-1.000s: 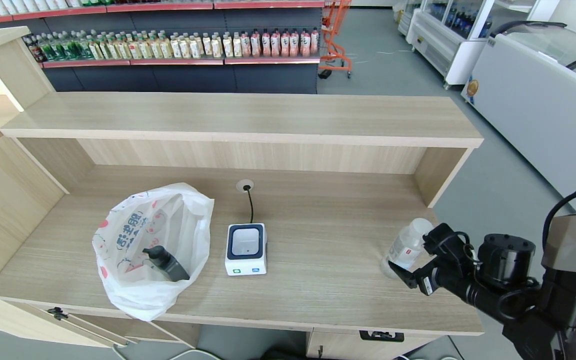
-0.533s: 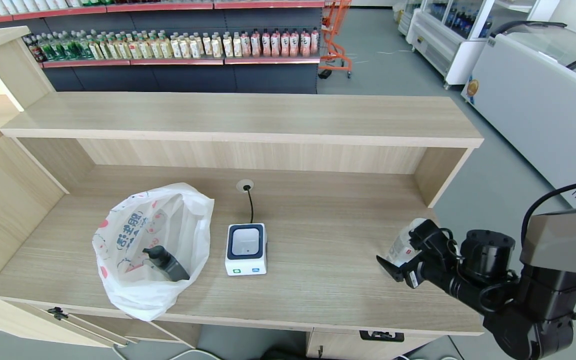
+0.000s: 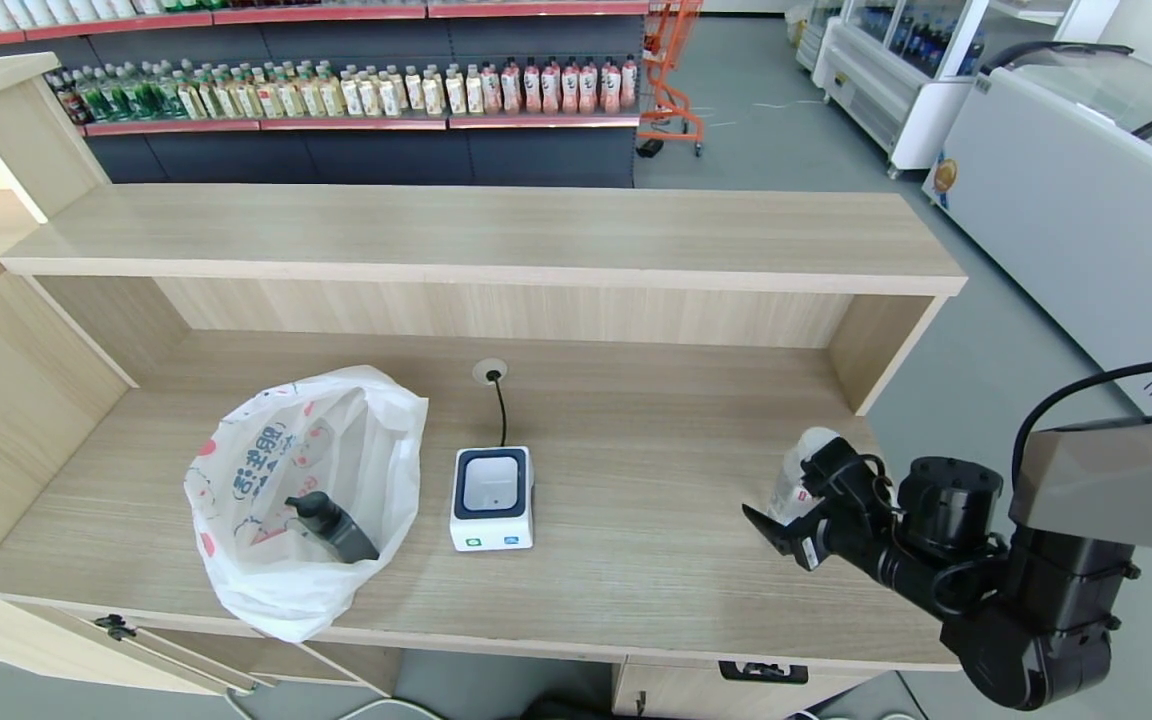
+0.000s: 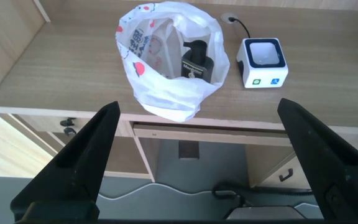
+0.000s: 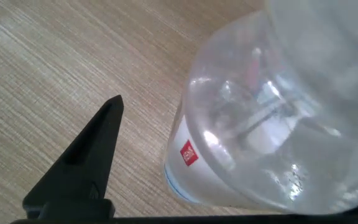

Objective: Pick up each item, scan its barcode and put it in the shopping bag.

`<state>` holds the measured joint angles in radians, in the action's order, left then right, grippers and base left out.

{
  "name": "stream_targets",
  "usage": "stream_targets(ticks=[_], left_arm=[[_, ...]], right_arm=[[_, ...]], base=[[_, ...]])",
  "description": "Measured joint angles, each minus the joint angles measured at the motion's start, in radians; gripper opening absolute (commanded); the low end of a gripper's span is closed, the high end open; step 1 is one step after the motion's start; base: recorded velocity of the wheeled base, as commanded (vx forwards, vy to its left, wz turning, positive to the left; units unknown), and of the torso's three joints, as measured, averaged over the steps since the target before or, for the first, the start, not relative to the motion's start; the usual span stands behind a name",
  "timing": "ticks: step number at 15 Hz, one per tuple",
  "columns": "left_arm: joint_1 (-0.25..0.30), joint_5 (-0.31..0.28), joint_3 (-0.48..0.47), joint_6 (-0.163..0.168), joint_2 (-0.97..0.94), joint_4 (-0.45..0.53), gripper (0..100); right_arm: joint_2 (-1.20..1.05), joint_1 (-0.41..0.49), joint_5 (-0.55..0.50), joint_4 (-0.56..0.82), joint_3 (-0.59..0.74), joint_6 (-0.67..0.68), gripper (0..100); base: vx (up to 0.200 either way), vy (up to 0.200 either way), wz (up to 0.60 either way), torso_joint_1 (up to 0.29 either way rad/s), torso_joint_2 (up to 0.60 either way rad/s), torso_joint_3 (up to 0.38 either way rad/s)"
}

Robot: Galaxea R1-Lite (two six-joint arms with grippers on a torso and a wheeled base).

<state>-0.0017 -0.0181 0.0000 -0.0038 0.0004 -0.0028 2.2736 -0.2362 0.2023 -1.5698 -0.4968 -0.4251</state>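
A clear plastic bottle (image 3: 794, 468) stands near the right end of the wooden counter (image 3: 636, 470). My right gripper (image 3: 788, 495) is open, with one finger on each side of the bottle. In the right wrist view the bottle (image 5: 272, 112) looms close beside one black fingertip (image 5: 89, 158), with a gap between them. The white shopping bag (image 3: 301, 490) stands open at the counter's left and holds a dark pump bottle (image 3: 334, 528). The white scanner (image 3: 492, 496) sits just right of the bag. My left gripper (image 4: 197, 162) hangs open in front of the counter, higher than the bag (image 4: 166, 56) and scanner (image 4: 263, 61).
A raised wooden ledge (image 3: 486, 235) runs along the back of the counter, and side walls close both ends. The scanner's black cable (image 3: 501, 405) runs back to a hole in the counter. Bare counter lies between the scanner and the bottle.
My right arm has moved left and forward along the counter, bringing its open fingers around the clear bottle. The bag, pump bottle and scanner have not moved.
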Motion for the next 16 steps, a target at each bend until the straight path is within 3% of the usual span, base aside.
stream_targets(ticks=[13, 16], left_arm=[[0.001, 0.0, 0.0, 0.0, 0.0, 0.0, 100], [0.0, 0.0, 0.0, 0.0, 0.0, 0.0, 100]], right_arm=[[-0.011, 0.008, 0.044, 0.003, -0.025, 0.011, 0], [-0.077, 0.009, 0.14, 0.04, -0.014, 0.116, 0]], base=[[0.0, 0.0, 0.0, 0.0, 0.0, 0.0], [0.0, 0.0, 0.0, 0.0, 0.0, 0.0]])
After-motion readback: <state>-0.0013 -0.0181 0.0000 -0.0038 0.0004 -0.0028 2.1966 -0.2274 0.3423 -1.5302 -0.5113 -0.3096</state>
